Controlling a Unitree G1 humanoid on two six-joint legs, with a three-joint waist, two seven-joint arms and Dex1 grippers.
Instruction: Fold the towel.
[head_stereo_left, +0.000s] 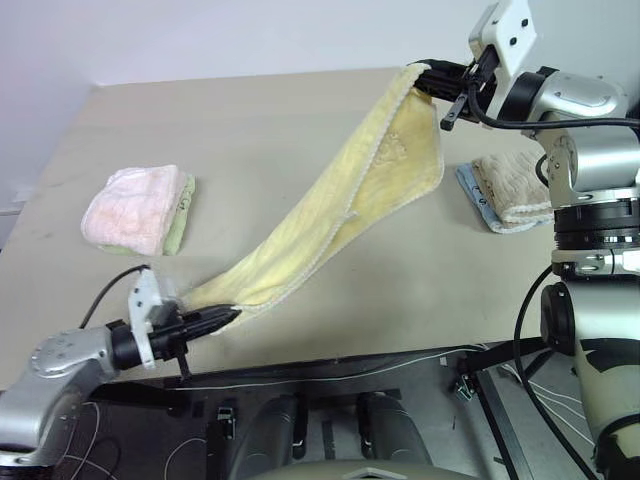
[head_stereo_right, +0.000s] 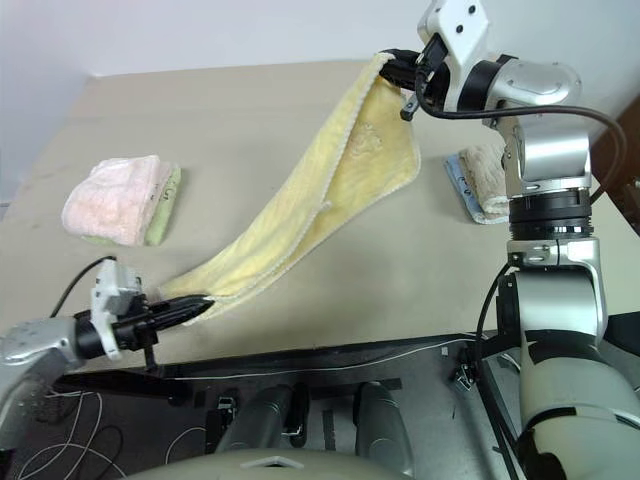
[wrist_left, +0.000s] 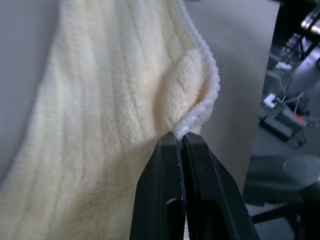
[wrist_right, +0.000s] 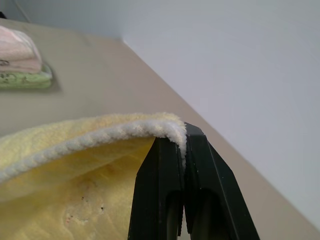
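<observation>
Towel (head_stereo_left: 330, 215) stretched between 2 grippers above the table (head_stereo_left: 260, 130). The left gripper (head_stereo_left: 228, 318) is clenched on the low near corner; the right gripper (head_stereo_left: 428, 80) is clenched on the high far corner. To fold well, keep both hems pinched, hold the span taut, and bring corner to corner squarely, probably.
</observation>
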